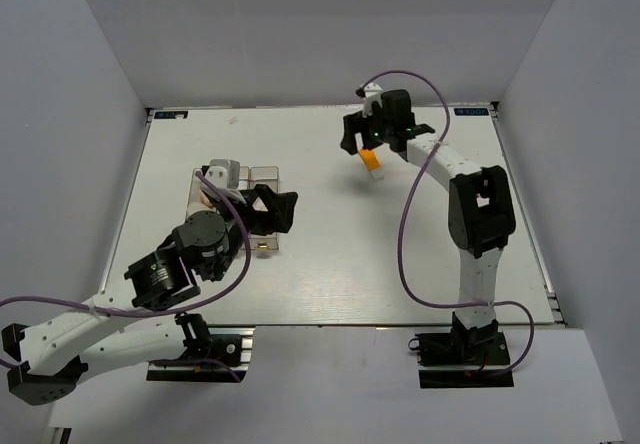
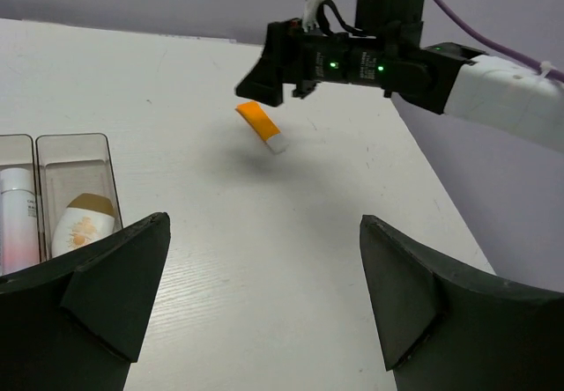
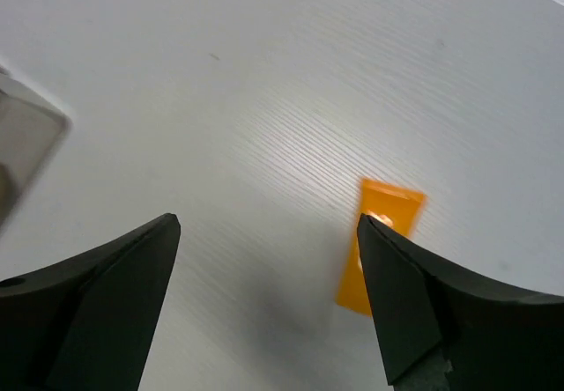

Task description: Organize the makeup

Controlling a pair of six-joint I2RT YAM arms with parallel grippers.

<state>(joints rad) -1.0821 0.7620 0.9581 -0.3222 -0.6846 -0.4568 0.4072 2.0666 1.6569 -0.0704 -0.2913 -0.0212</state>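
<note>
**A:** Where was the orange white-capped tube (image 1: 373,162)?

**B:** Toward the far edge of the tabletop (image 1: 330,274), a little right of its middle and just under the right claw (image 1: 362,146). That claw stood wide open with nothing clamped. Its own wrist camera showed the tube's flat orange end just inside one finger, with the rest hidden behind that finger.

**A:** Lying flat?

**B:** I could not tell. From the left wrist it looked tilted, white cap lowest, with a soft shadow beneath it.

**A:** And the left claw (image 2: 263,224)?

**B:** Fully spread and holding nothing. It hovered over the right side of the clear organizer box (image 2: 75,149), which sat left of the tabletop's middle, well apart from the tube.

**A:** Room to move?

**B:** Open tabletop lay between the box and the tube, and also along the near and right edges. Grey walls (image 1: 80,64) rose close at the far, left and right edges.

**A:** Anything only one view gave?

**B:** Only the left wrist looked clearly inside the box. It showed a white tube (image 2: 18,224) in one compartment and a white-and-gold egg (image 2: 84,224) in the next. From overhead, the left arm (image 1: 190,244) covered much of that.
</note>
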